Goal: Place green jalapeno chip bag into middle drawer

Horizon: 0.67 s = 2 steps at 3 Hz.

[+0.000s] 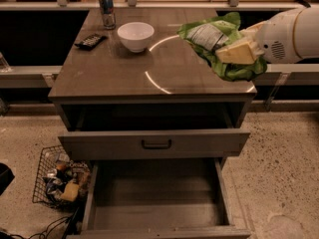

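The green jalapeno chip bag [212,34] is crumpled, with a white label patch, and hangs over the right part of the cabinet top [114,78]. My gripper [235,52], with yellowish fingers on a white arm coming in from the right, is shut on the bag and holds it just above the top's right edge. The middle drawer [154,195] is pulled far out at the bottom front, with a bare floor and low side walls. It lies well below and in front of the bag.
A drawer with a black handle [155,144] stands slightly open above the pulled-out one. A white bowl [135,35], a can [106,9] and a black remote [90,41] sit at the back left of the top. A wire basket of items [60,180] is on the floor at the left.
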Available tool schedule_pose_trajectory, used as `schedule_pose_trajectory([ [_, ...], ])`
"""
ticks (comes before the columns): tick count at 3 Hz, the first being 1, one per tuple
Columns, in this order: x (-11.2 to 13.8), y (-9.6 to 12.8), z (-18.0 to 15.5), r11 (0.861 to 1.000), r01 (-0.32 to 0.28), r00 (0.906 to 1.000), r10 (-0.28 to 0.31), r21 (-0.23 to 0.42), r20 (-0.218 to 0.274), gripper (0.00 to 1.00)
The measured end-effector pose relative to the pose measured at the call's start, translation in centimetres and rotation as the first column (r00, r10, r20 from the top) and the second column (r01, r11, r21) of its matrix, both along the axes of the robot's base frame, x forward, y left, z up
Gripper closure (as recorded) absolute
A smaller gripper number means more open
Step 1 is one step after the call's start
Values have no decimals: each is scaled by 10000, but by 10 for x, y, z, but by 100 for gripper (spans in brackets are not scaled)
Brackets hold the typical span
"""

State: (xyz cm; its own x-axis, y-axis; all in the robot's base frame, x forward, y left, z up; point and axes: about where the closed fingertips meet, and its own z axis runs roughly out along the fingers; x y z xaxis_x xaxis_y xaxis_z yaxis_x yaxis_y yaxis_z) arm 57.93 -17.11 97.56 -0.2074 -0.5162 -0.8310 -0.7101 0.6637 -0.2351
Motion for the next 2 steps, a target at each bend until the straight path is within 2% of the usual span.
schedule_pose_trajectory([
  [2,5,4,-3,10000,-59,9999,59,-56,-84,100],
])
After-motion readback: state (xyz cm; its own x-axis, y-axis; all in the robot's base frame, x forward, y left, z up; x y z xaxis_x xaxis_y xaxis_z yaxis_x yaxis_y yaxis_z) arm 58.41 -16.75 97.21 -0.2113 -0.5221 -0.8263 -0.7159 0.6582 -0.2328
